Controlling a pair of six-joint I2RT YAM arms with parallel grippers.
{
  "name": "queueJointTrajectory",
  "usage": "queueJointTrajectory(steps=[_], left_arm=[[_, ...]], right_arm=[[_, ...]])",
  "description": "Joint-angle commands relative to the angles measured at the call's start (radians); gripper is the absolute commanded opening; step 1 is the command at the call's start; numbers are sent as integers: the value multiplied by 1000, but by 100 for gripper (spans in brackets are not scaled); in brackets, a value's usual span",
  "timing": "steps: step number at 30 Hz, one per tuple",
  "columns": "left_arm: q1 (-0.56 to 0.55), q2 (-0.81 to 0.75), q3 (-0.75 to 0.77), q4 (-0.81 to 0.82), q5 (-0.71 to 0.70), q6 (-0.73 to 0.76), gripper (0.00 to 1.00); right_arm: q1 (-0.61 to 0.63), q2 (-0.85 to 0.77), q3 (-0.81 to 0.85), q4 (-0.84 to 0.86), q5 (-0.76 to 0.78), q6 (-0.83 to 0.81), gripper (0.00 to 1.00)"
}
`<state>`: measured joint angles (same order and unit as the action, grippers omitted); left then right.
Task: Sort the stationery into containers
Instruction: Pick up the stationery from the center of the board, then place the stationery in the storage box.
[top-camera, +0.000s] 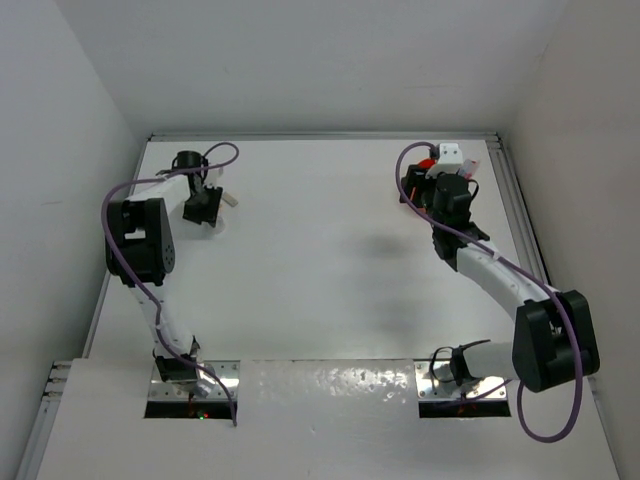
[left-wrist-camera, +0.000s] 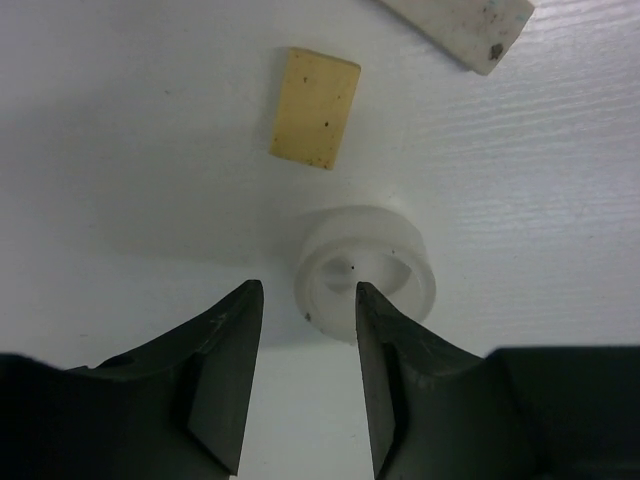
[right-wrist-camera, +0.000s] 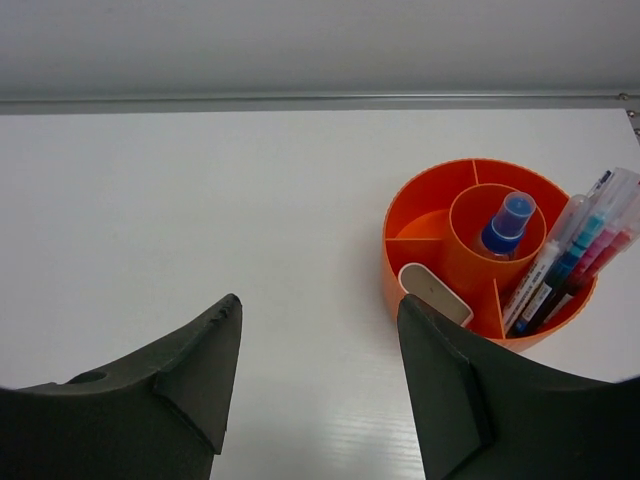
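1. The worktop (top-camera: 320, 280) is plain white, glossy only on the near strip by my bases. White walls (top-camera: 320, 60) close it in on 3 sides, and a metal rail (right-wrist-camera: 300, 103) runs along its far edge.
2. My left arm (top-camera: 150, 250) reaches toward the 10 o'clock corner of the worktop, my right arm (top-camera: 490, 270) toward the 1 o'clock corner.
3. The orange tub (right-wrist-camera: 400, 265) is round, with a round centre cup and dividers that split the outer ring into compartments.
4. A blue-capped bottle (right-wrist-camera: 508, 222) stands upright in the centre cup. The pens (right-wrist-camera: 560, 265), blue-and-white and pink, lean together in the compartment at 3 o'clock. A white oblong piece (right-wrist-camera: 435, 292) stands in the one at 7 o'clock.
5. My right jaws stand wide apart with nothing in them, over bare worktop. The tub lies at 2 o'clock from them, its near-left edge partly behind one fingertip.
6. Loose under my left wrist are 3 things: a white ring (left-wrist-camera: 400, 250) lying flat with its hole up, a speckled beige block (left-wrist-camera: 315, 107), and a white bar (left-wrist-camera: 460, 25) cut off by the frame edge.
7. My left jaws are partway apart and clamp nothing. One tip overlaps the ring's near rim, though I cannot tell if it touches. The block lies at 12 o'clock beyond the ring, the bar at 1 o'clock.
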<state>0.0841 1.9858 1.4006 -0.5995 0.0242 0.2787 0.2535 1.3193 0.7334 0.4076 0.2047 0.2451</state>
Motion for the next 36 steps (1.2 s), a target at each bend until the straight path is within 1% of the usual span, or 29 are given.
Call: queueJointTrajectory(steps=[1,2,5,7,11,13,15,16,17,18,19,20,21,22,23,24,26,27,28,29,31,32,36], left_arm=[[-6,-2,-35,78,-20,-15,38],[-6,1,-43,89,-50,-16,37],[-7,15,-49,115,-50,-41,34],[-10,25,-48,129,-46,-49,28],[-6,25,-49,126,-40,-78,0],[-3,-1,-54,127,5,-84,0],[-12,-80,-55,144,25,-81,0],[-20,-114,-57,151,46,-75,0],[-39,-193,-60,165,60,-53,0],[-55,-232,-64,187,71,-33,0],[-72,-257,-52,179,69,2,0],[-111,-280,-32,158,66,11,0],[-122,-285,9,106,65,13,0],[-135,-289,23,86,86,16,0],[-142,-297,29,70,101,16,0],[-153,-301,31,51,109,19,0],[-179,-305,46,29,131,-4,0],[-187,-300,85,-17,138,-24,0],[-194,-297,107,-38,169,-56,0],[-214,-297,127,-58,175,-68,0],[-247,-315,130,-59,166,-102,0],[-254,-317,130,-59,166,-108,0],[-287,-312,144,-72,163,-118,0]], right_arm=[[13,-28,14,10,4,16,63],[16,-29,17,10,4,14,62],[29,-28,26,-1,2,5,63],[35,-29,31,-12,4,0,63],[58,-35,38,-30,2,-16,62],[79,-35,49,-50,-22,-26,62],[95,-32,85,-94,-82,-41,62],[111,-19,109,-120,-162,-41,62],[124,-6,135,-144,-198,-38,62],[139,6,191,-176,-240,-17,62],[168,38,216,-181,-313,2,62],[184,59,239,-173,-353,23,63],[197,78,274,-126,-388,83,65],[222,124,288,-86,-454,117,66],[234,153,300,-43,-485,156,67],[246,181,325,38,-505,228,67],[276,279,371,79,-553,293,67],[283,309,424,85,-567,337,67],[300,339,446,83,-573,355,66],[308,378,478,88,-579,396,65],[322,414,491,112,-577,443,62],[326,422,486,153,-573,495,62],[339,478,489,230,-571,608,61]])
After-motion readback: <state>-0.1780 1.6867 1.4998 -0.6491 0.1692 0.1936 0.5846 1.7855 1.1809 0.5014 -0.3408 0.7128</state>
